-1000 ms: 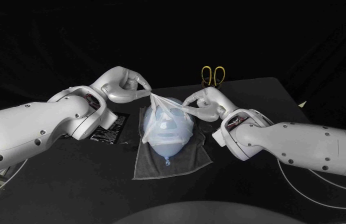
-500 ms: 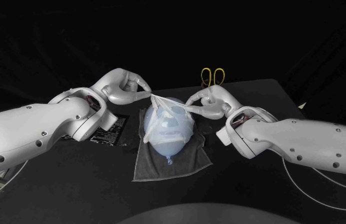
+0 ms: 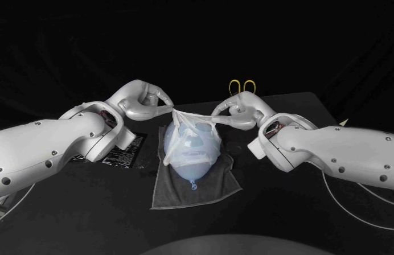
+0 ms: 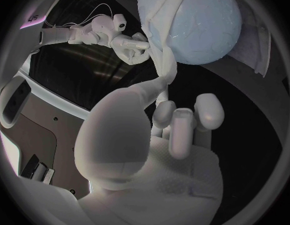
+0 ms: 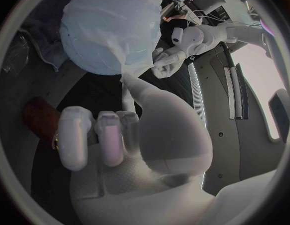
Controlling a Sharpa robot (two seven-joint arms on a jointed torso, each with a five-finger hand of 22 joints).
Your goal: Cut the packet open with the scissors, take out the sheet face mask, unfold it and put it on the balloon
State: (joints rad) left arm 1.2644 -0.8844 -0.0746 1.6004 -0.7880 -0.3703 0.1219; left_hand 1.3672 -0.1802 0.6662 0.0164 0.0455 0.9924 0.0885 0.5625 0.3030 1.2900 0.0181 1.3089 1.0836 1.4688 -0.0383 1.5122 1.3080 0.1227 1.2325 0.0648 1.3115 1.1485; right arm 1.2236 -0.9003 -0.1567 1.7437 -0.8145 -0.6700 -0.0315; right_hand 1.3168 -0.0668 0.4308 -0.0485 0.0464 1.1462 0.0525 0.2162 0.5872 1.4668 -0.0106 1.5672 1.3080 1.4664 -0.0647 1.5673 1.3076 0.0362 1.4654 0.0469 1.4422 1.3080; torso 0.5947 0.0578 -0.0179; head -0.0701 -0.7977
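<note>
Head view: mask (image 3: 189,134) drapes balloon (image 3: 193,167).

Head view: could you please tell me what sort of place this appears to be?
Probably a robot test bench or lab: a black table before a dark backdrop, the left hand and right hand both pinching a sheet face mask over a balloon on a grey towel, scissors behind.

Robot test lab or studio set.
A black surface (image 3: 107,209) stands before a plain black backdrop (image 3: 197,27).
</note>
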